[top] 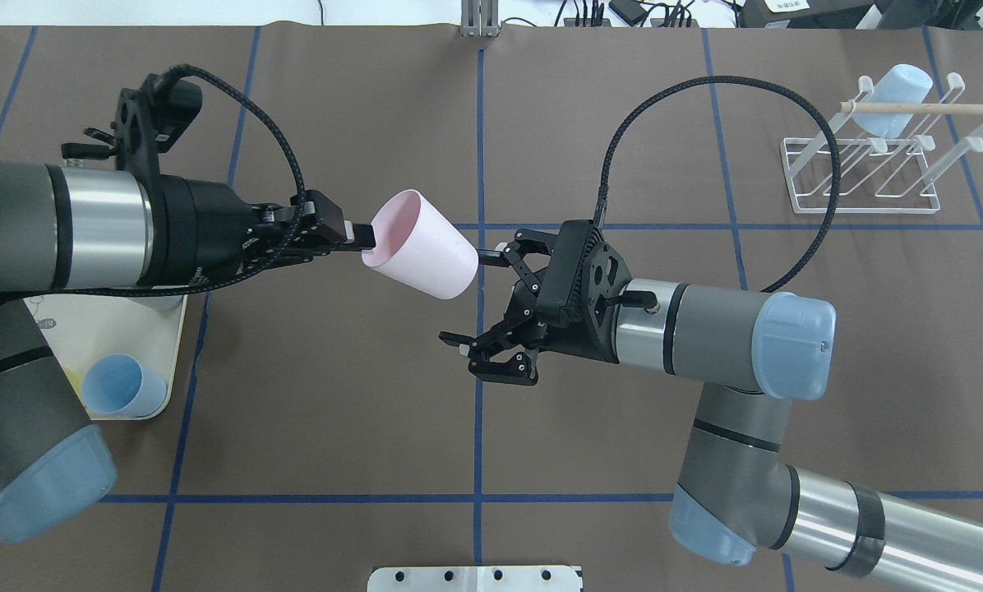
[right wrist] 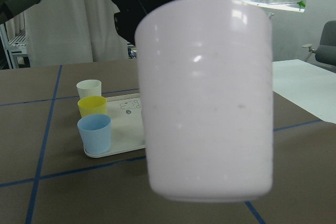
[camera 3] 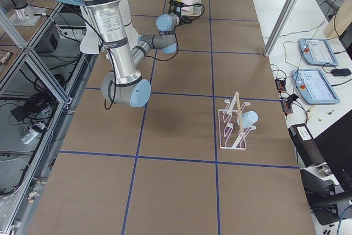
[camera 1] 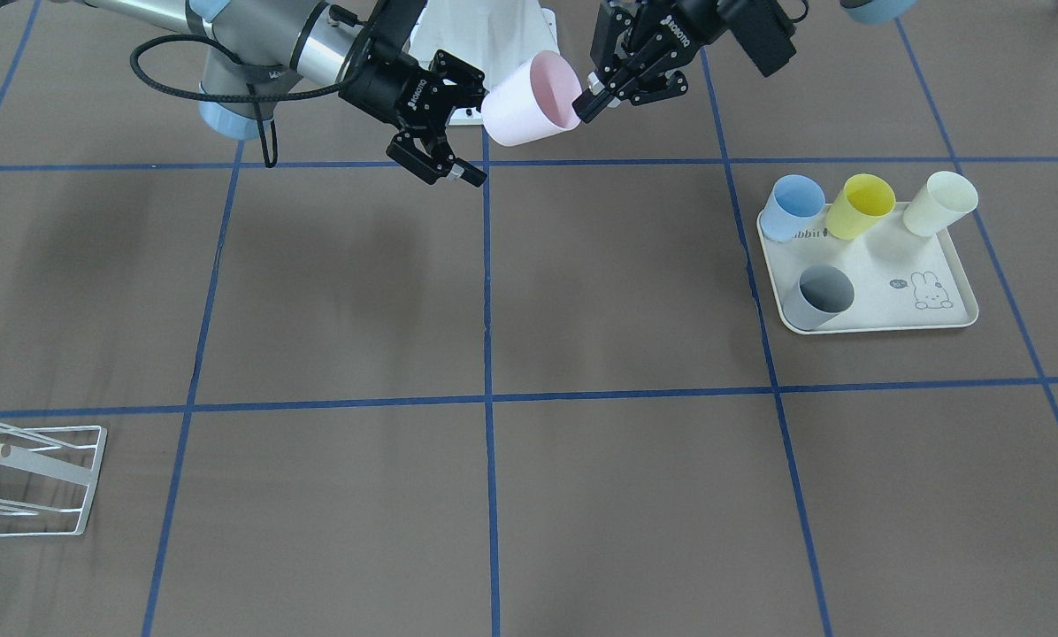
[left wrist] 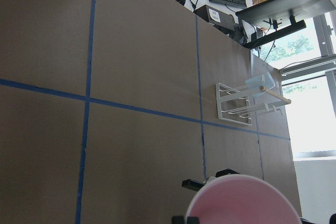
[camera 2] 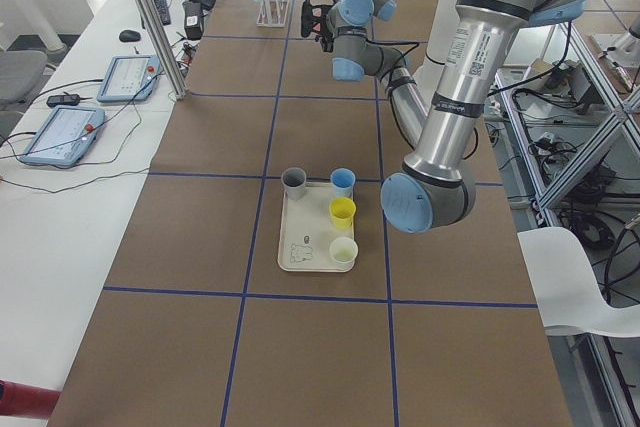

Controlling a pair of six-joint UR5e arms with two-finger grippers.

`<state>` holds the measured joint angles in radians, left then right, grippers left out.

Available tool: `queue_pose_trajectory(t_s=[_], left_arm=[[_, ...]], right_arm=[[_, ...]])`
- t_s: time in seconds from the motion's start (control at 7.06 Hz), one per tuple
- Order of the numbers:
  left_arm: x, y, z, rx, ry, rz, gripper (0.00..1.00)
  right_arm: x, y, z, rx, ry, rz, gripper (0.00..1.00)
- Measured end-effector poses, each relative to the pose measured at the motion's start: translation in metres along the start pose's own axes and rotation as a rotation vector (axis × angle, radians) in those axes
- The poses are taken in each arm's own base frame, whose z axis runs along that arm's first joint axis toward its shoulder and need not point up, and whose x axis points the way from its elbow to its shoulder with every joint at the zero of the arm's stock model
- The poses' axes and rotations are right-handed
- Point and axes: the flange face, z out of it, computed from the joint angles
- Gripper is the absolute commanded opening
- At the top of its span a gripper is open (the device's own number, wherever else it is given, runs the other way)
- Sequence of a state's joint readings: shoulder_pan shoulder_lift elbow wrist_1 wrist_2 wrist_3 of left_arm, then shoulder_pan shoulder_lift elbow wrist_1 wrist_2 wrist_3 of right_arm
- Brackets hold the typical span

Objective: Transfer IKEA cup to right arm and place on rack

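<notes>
The pink IKEA cup (top: 422, 244) hangs tilted in the air above the table's middle, also seen as the pink cup (camera 1: 533, 97). My left gripper (top: 364, 238) is shut on its rim, one finger inside the mouth. My right gripper (top: 468, 296) stands open at the cup's base, its upper finger (top: 491, 251) close beside the base and the lower one well below it. In the right wrist view the cup (right wrist: 210, 98) fills the middle of the frame. The white wire rack (top: 861, 177) stands far right with a blue cup (top: 894, 99) on a prong.
A cream rabbit-print tray (camera 1: 883, 301) lies under the left arm, holding a blue cup (camera 1: 794, 205), a yellow cup (camera 1: 861, 205), a cream cup (camera 1: 940, 202) and a grey cup (camera 1: 819, 296). Brown mat with blue tape lines lies between the arms and the rack (camera 1: 34, 478).
</notes>
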<state>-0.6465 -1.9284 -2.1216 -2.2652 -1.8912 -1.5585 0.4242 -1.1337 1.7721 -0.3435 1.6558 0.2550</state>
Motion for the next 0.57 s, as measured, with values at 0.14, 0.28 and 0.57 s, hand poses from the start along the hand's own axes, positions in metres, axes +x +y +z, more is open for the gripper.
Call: queue_pose_trajectory(t_s=[0.14,0.28,0.57], left_arm=[[-0.001,0.003,0.008,0.001,-0.004,-0.002,0.0],[-0.001,0.007,0.013,0.0,-0.006,-0.003,0.0],[-0.003,0.017,0.021,-0.006,-0.011,-0.005,0.0]], right_arm=[[-0.001,-0.001,-0.001,0.008,-0.002,0.0,0.98],[-0.001,-0.001,-0.001,0.012,-0.003,0.001,0.98],[-0.001,-0.001,-0.001,0.013,-0.002,0.001,0.98]])
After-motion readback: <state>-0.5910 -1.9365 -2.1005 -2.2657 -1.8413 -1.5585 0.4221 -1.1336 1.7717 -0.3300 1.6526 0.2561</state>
